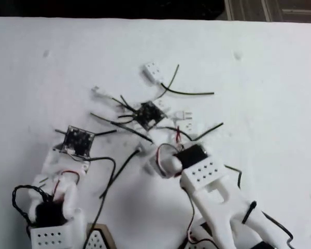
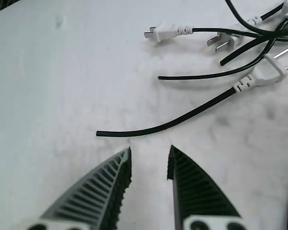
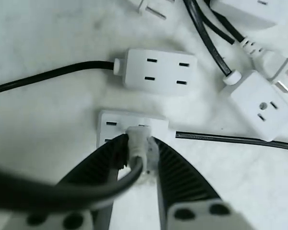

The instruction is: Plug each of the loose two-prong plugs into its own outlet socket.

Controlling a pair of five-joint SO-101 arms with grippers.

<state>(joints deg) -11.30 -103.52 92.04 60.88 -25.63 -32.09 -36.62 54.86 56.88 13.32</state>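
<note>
white counter (image 1: 269, 78), right tool (image 3: 138, 143) pinching a white two-prong plug (image 3: 136, 146) at an outlet.

the white two-prong plug, trailing a thick black cord (image 3: 62, 191), is pressed against the face of a flat white outlet block (image 3: 110, 125); its prongs are hidden, so how deep it sits cannot be told. the right tool's dark ribbed fingers (image 3: 182, 177) clamp the plug from both sides. near it lies a second white outlet block (image 3: 158, 71) with two pairs of slots and its own black lead, and near that a white cube socket (image 3: 261, 103) just beside a loose white plug (image 3: 273, 62). the left tool (image 2: 149, 154) hangs spread over bare counter, holding nothing, near the cut end of a thin black wire (image 2: 134, 130). several more loose white plugs (image 2: 165, 32) lie well apart from it among crossing cords.
</note>
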